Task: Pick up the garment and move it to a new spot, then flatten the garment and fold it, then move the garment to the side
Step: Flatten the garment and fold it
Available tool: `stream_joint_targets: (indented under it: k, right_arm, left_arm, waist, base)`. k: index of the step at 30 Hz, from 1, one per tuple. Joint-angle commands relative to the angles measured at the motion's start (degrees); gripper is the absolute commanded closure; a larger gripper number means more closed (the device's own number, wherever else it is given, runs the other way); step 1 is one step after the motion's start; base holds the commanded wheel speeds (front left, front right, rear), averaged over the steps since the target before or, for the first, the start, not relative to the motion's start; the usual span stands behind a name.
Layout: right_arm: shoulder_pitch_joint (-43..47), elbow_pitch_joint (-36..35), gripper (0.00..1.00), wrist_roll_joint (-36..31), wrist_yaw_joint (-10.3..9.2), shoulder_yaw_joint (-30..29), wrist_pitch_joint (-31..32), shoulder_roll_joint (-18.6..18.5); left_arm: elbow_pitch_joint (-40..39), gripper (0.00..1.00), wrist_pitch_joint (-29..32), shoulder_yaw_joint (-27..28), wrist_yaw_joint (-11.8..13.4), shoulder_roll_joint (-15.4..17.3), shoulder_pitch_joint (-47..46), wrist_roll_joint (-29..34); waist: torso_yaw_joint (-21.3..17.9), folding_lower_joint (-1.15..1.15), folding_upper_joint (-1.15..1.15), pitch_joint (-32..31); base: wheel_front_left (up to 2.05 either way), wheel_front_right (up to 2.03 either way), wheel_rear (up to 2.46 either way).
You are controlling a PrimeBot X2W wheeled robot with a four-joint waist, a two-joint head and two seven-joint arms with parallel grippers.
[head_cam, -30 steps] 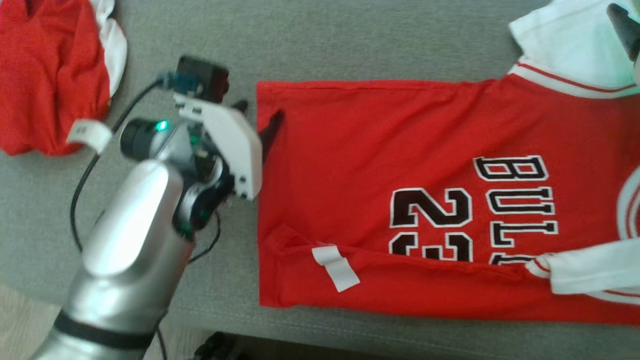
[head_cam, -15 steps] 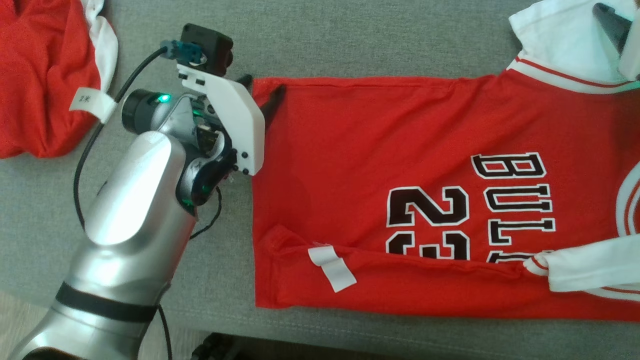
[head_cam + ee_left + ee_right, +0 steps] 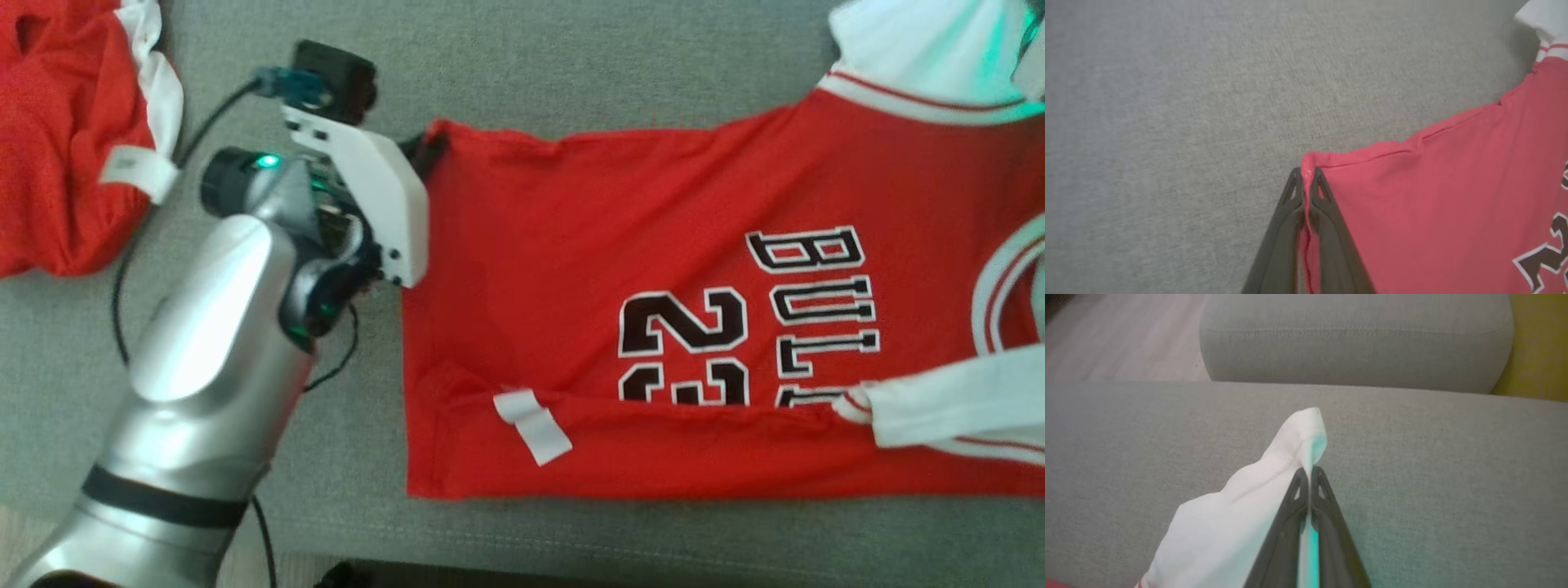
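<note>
On the grey sofa seat in front of the robot, the red garment lies spread out with its lettering up, hem to the left and collar to the right. A strip along its near edge is already turned over. The left hand is clenched on the far-left hem corner, with the red cloth nipped between its two dark fingers. The right hand is clenched too, grasping the tip of the white sleeve at the far right. I take it the two grips sit at opposite ends of the far edge so that the whole garment can be drawn away from the near side of the seat. Holding at the ends should keep the cloth taut between them and stop it sagging in the middle. The far edge looks a little raised and rippled by the left hand, which suits a pull just starting. Counting up, there are two hands, both gripping, and two red pieces: the one being worked and a crumpled second garment well apart at the far left. The worked one has two white sleeves, the far one that is held and a near sleeve. There are two white labels, a tag on the near folded strip and another tag on the left arm's cable.
</note>
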Motion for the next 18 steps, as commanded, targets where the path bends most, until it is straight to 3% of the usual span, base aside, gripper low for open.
stream_joint_targets:
  k: [1,10,18]
  right_arm:
    - [-2.2,-1.8,1.00,0.1,0.43,-0.3,-1.5,0.1]
    - [0.7,-5.2,1.00,4.7,0.43,2.2,-4.0,-2.4]
    - [11.6,-16.1,1.00,9.4,0.43,4.0,-2.9,-8.3]
  left_arm:
    - [-2.4,1.00,-0.7,2.9,0.5,2.5,-2.1,0.3]
    - [-6.0,1.00,-3.2,5.4,1.8,4.0,-0.5,-0.7]
    - [-14.8,1.00,-4.2,7.4,2.9,6.6,7.6,-2.9]
  waist:
    - [-0.6,0.00,0.00,-0.7]
    - [-2.5,0.00,0.00,-2.9]
    - [-4.7,0.00,0.00,-4.5]
  base:
    - [0.00,0.00,0.00]
    - [0.00,0.00,0.00]
    - [0.00,0.00,0.00]
